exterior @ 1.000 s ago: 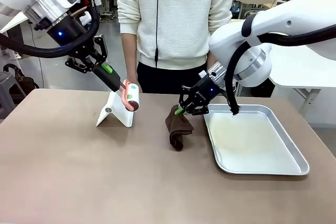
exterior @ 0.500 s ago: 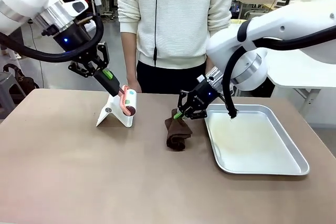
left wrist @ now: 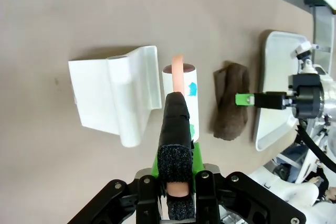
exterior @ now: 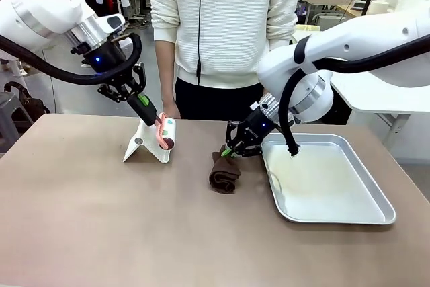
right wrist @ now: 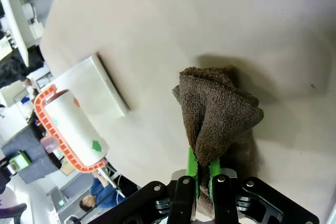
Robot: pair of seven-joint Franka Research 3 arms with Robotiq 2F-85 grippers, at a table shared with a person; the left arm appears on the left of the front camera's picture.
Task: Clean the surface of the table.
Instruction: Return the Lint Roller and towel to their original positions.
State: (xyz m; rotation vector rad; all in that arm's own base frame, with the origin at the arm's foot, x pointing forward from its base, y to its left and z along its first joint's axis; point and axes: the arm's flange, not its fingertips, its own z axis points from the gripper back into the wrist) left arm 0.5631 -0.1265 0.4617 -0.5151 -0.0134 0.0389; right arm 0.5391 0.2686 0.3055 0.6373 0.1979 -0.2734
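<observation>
Bench (exterior: pixel 101 226), broad and matte brownish-taupe, spread across the whole near foreground of the front view, bare over most of its top. Beyond the far edge, a person in a white ribbed sweater (exterior: pixel 225 18), standing at the middle; behind, a workshop room with grey floor, white-topped tables (exterior: pixel 376 92) at the right and a dark stool at the far left. On the right part of the bench, a shallow silver metal tray (exterior: pixel 373 193), lying flat. Left of centre near the far edge, a white folded stand (exterior: pixel 142 144), propped like a small tent. Between stand and tray, just beside the tray's left rim, a brown cloth (exterior: pixel 224 174), bunched, lower folds resting on the surface. Left gripper (exterior: pixel 149 109), clamped on the black handle of a lint roller (exterior: pixel 168 132), white roll hanging just above the stand's right side. Right gripper (exterior: pixel 230 149), pinched tight on the cloth's top edge, green pads on either side of the fabric in the right wrist view, cloth draping down from there.
</observation>
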